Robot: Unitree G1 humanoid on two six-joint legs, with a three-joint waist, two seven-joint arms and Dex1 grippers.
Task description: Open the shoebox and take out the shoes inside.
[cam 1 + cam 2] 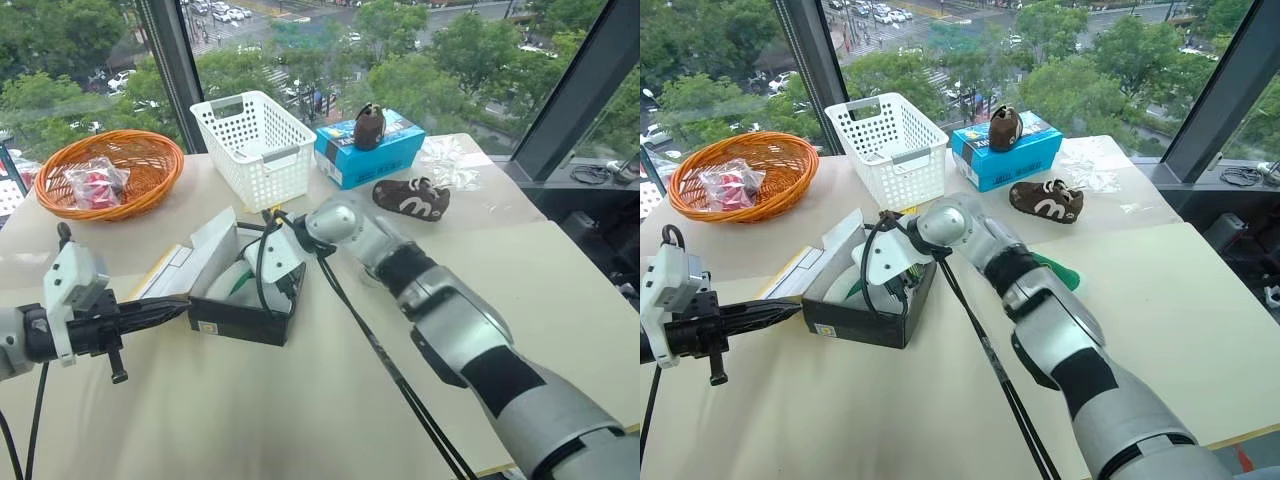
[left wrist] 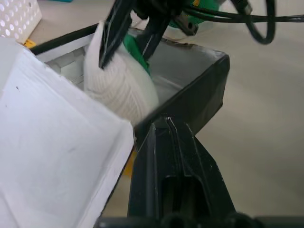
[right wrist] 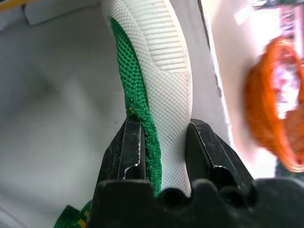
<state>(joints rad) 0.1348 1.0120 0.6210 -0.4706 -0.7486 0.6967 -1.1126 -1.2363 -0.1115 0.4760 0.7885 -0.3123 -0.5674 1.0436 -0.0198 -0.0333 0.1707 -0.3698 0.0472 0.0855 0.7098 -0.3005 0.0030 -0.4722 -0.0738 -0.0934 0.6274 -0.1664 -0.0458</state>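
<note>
The shoebox (image 1: pixel 243 318) stands open on the table, its black base toward me and its white-lined lid (image 1: pixel 205 255) folded back to the left. My right gripper (image 3: pixel 161 128) reaches into the box and is shut on a shoe (image 3: pixel 159 61) with a white ribbed sole and green knit upper, tilted up out of the white interior. A second green shoe (image 1: pixel 1057 272) lies on the table behind my right arm. My left gripper (image 2: pixel 166 135) is shut and rests level at the box's near left corner, by the lid's edge, with nothing between its fingers.
A white plastic basket (image 1: pixel 255 140) and an orange wicker basket (image 1: pixel 110 170) holding a red packet stand at the back. A blue box (image 1: pixel 375 152) carries one dark brown shoe (image 1: pixel 370 125); another brown shoe (image 1: pixel 412 198) lies beside crumpled plastic wrap (image 1: pixel 450 162).
</note>
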